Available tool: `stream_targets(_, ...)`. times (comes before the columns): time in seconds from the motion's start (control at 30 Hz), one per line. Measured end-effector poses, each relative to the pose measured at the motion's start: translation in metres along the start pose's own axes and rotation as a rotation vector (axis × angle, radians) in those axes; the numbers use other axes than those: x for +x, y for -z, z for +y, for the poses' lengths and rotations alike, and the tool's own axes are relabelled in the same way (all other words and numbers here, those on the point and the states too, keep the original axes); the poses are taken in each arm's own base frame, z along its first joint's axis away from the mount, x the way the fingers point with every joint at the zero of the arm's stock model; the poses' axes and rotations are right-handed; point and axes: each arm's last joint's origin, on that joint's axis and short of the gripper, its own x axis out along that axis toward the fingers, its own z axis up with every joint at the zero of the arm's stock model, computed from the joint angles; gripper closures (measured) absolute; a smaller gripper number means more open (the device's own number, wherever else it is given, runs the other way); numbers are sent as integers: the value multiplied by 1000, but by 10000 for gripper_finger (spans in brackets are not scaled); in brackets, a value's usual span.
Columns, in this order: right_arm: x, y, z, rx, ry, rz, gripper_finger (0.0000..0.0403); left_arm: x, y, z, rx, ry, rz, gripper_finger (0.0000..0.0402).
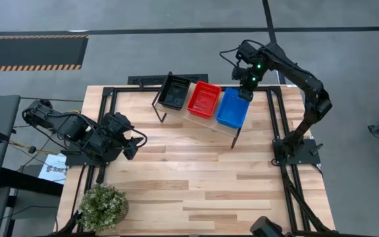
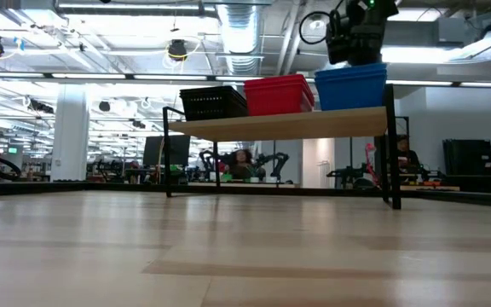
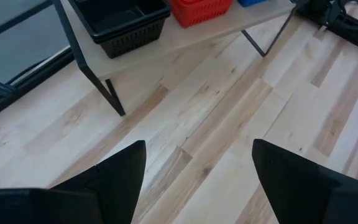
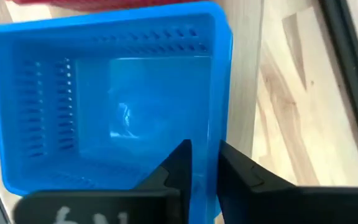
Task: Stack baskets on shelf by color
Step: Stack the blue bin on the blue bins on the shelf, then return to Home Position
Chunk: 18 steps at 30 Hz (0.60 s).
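The right gripper (image 4: 204, 163), slightly parted, straddles the blue basket (image 1: 231, 107) rim at the shelf (image 1: 224, 128) four o'clock end; lifting crooked could drag it off

So the shelf (image 1: 224, 125) is a light wood board on thin black legs, standing near the table's far edge. Three basket stacks sit on it in a row: black (image 1: 175, 91) at one end, red (image 1: 204, 99) in the middle, blue (image 1: 231, 108) at the other end (nearest the right arm). All upright, open side up, mesh walls, just beside each other.
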Motion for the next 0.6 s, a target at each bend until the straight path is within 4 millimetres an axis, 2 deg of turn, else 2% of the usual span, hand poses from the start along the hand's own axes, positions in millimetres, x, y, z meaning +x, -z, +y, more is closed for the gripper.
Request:
stream_targets(0.3, -3, 2, 1, 0, -5, 13, 266, 0, -1, 0, -1, -11, -22, 120)
stream_targets(0.47, -25, 0, 6, -7, 17, -34, 241, 1, -8, 1, -22, 12, -58, 120)
stream_targets(0.6, -55, 1, 14, 9, 58, -146, 234, -7, -24, 6, -27, 79, -147, 120)
